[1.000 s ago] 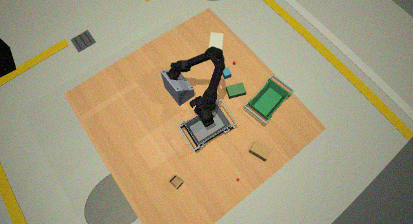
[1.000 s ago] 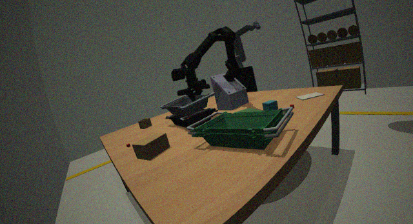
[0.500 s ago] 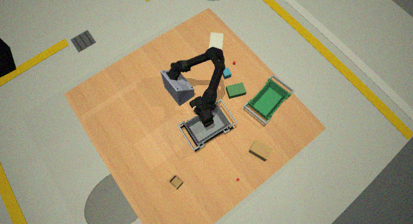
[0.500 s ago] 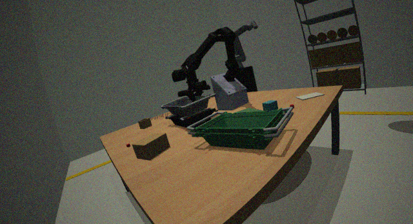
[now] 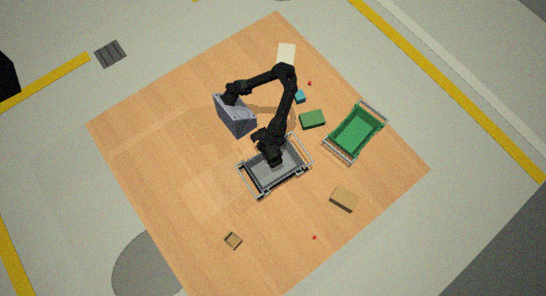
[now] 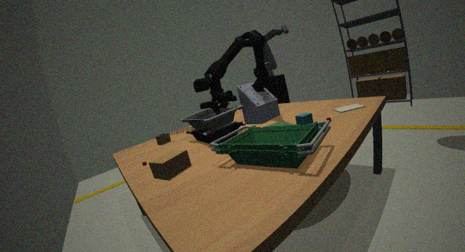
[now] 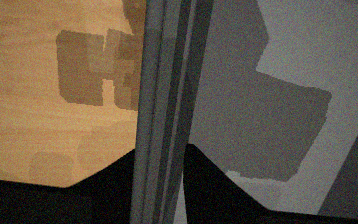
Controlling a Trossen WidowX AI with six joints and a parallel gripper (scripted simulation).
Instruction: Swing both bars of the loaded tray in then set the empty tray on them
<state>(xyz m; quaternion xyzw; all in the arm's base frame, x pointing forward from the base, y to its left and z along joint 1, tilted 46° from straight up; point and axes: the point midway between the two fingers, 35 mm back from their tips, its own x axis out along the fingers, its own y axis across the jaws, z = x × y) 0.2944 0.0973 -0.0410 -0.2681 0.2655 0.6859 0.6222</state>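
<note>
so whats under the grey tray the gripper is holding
The gripper holds the grey tray by its wall, tilted, above a dark tray with wire bars. The dark tray's contents are covered.

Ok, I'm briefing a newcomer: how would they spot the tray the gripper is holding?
On the wooden table, look beside the arm's grey base block. The grey tray hangs there, pinched at its rim by the black gripper. The other tray is green and stands apart.
</note>
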